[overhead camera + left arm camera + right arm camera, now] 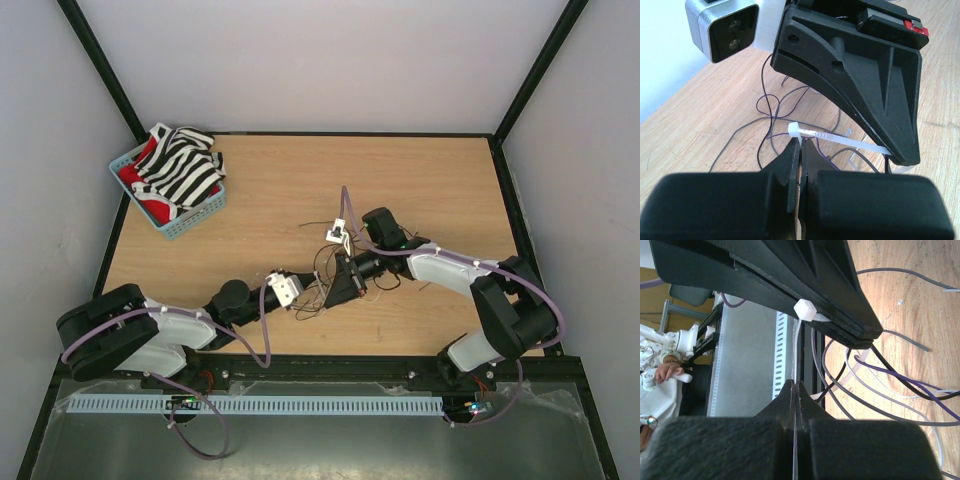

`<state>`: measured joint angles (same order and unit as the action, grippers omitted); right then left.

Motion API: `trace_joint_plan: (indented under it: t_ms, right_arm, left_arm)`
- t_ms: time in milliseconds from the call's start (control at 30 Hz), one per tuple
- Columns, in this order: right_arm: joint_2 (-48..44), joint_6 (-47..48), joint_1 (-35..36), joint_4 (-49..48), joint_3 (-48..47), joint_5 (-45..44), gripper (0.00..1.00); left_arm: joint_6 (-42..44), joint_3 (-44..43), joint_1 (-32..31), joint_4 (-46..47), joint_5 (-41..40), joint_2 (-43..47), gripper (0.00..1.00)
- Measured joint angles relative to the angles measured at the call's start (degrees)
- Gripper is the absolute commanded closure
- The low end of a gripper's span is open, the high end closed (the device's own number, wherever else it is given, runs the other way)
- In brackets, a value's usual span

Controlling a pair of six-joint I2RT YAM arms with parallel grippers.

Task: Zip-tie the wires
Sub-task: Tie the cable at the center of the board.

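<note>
Left gripper (801,150): black fingers pressed together, pinching a white plastic zip tie (840,141) right below its square head. The head stands just clear of the fingertips.

Right gripper (795,389): black fingers likewise pressed together, nipping the tie's thin tail. The tail runs up out of their seam to the head at the left gripper. The strap spans the short gap between the two tips, ribbed face up in the left wrist view, held above the wood.

Both grippers meet nearly tip to tip over the middle of a light wooden table (420,190). The left one comes in from the near left, the right one from the right.

Loose wires (900,378): thin floppy strands, black, dark purple and a few pale ones. They lie slack on the wood directly beneath and around both tips, with loops spreading out past the right gripper on its far side. Whether the strap passes around any strand I cannot tell.

Well off to the far left of the left gripper sits a pale blue plastic basket (195,222). It holds a black-and-white striped cloth (185,165) over something red.

Silver-grey camera block (730,30), two dark lenses, sits on the right wrist, above the left gripper's tips in its own view. Small red tab (915,25) on the right gripper's housing: any marking too small to read.
</note>
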<state>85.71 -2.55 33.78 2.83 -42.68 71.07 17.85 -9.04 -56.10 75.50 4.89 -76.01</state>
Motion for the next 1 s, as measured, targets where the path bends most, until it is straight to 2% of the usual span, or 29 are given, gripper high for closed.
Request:
trace_joint_plan:
  t_ms: [467,1000]
  right_arm:
    - [0.02,-7.61,-0.70,-3.10,-1.51,-0.92,1.00]
    - [2.49,-10.62,-0.98,-2.91,-4.48,-1.22,1.00]
  left_arm:
    - [4.50,0.00,-1.51,0.02,-2.47,-0.44,1.00]
    - [8.33,-0.02,-1.70,0.07,-2.60,-0.87,1.00]
